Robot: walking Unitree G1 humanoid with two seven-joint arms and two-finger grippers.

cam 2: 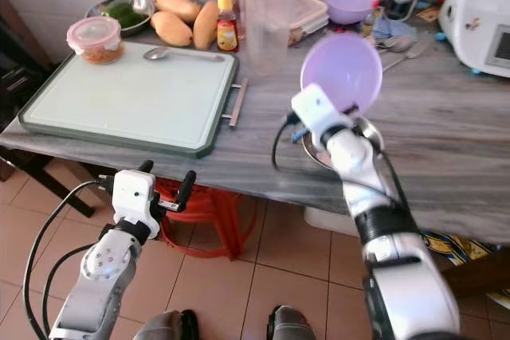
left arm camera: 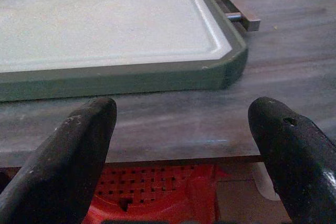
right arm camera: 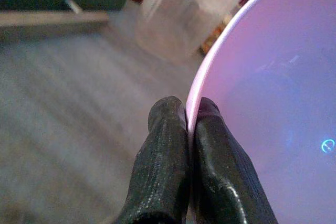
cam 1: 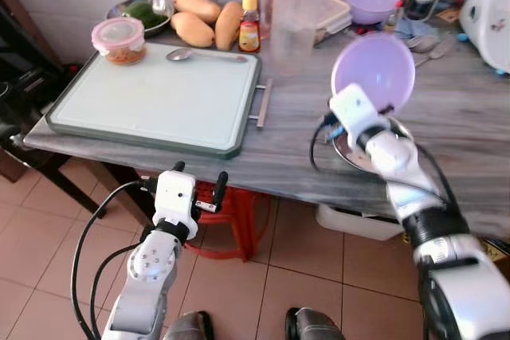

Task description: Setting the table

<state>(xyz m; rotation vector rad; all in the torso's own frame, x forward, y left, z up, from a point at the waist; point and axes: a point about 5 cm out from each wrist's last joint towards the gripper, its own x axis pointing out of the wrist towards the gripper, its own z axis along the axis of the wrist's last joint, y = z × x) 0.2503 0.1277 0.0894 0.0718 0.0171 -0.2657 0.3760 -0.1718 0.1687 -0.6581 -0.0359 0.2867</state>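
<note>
right pincer (right arm camera: 189, 124) clamped on lilac bowl (cam 1: 374, 69) rim, tilted above metal dish | tray (cam 1: 159, 101) lies leftward; left pincer (cam 1: 199, 177) apart, nearer it

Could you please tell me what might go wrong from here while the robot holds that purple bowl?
The right gripper pinches the purple bowl by its thin rim alone, so it could slip or swing. The bowl hangs tilted above a metal dish and beside a clear plastic jar, so lowering or swinging it carelessly might knock either.
</note>
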